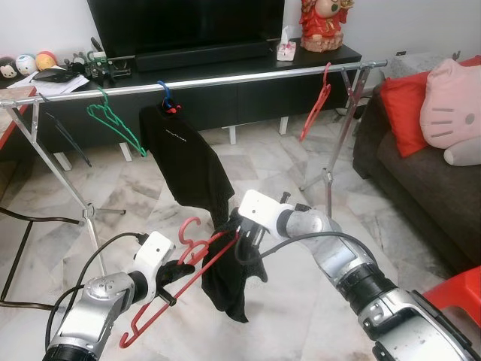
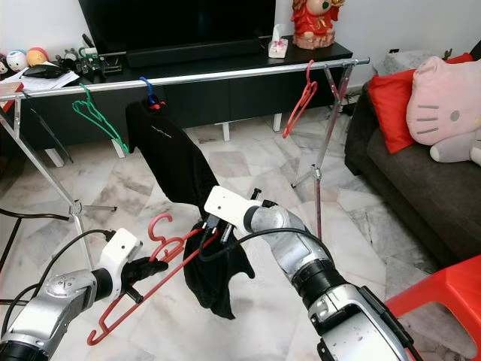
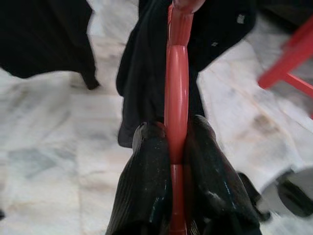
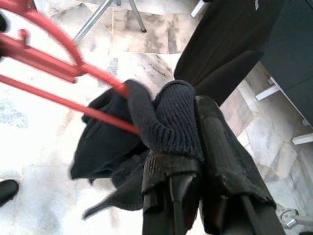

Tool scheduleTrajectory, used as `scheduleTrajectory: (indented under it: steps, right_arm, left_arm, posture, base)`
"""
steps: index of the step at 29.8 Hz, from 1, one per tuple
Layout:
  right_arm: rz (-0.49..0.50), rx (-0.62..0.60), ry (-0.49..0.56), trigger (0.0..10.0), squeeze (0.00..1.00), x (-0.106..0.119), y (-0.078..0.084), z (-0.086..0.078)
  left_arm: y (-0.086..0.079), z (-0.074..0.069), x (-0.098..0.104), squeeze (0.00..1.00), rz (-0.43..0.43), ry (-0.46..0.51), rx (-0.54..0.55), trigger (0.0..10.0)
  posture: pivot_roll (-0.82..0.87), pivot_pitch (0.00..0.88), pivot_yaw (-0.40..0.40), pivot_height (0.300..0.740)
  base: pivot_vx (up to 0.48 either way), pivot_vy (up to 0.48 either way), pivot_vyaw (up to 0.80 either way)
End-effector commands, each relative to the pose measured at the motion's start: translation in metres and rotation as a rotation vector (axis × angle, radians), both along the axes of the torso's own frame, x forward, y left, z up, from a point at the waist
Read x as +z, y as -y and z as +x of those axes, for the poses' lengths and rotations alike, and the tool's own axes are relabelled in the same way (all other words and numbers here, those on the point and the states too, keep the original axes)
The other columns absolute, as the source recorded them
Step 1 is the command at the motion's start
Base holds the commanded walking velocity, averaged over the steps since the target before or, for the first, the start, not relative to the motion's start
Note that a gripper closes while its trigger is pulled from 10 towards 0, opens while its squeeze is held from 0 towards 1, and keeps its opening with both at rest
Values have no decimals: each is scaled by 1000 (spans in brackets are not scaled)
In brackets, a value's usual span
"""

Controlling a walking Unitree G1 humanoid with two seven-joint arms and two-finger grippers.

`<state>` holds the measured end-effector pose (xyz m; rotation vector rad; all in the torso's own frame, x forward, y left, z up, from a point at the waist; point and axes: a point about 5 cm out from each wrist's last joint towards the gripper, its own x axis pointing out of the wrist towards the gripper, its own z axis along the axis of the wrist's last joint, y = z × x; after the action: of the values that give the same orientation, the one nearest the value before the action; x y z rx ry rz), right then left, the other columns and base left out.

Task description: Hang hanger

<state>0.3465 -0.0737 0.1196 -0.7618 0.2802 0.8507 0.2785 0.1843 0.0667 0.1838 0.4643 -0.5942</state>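
Left end effector (image 1: 179,272), lower left of frame: both fingers (image 3: 146,186) clamped on the bar of the red hanger (image 1: 169,295). Hanger tilted, hook end up toward centre, lower end down at bottom left, held in the air above the marble floor (image 1: 285,158).

Right end effector (image 1: 240,239), centre of frame: fingers pinched on the dark cloth (image 1: 233,278), a fold of the knit fabric bunched between them per wrist view. Cloth is draped over the hanger's far arm and hangs down below it.

Behind, upper half of frame: metal clothes rail (image 1: 225,77) runs left to right on crossed legs. On it, left to right: green hanger (image 1: 113,120); blue hanger (image 1: 165,94) carrying a black T-shirt (image 1: 184,162); second red hanger (image 1: 316,109) near the right end.

Background: low TV cabinet (image 1: 248,90) w/ TV (image 1: 188,22) behind the rail. Sofa (image 1: 421,188) at right edge w/ red cushion (image 1: 402,109) and pink plush (image 1: 451,113).
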Motion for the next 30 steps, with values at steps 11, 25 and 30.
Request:
scheduleTrajectory:
  steps: [11,25,30]
  right_arm:
    - [66,-7,-20,10000,0,8,-13,-9]
    - [-30,-177,41,10000,0,-8,9,6]
    - [-17,-178,28,10000,0,-10,7,5]
  left_arm:
    - [3,13,5,0,42,57,36,10000]
    - [-9,0,7,0,86,32,21,10000]
    - [-7,1,12,0,58,59,29,10000]
  posture:
    - [-79,0,52,740]
    - [-64,0,50,740]
    - [-63,0,50,740]
  base:
    - [0,0,0]
    - [0,0,0]
    - [0,0,0]
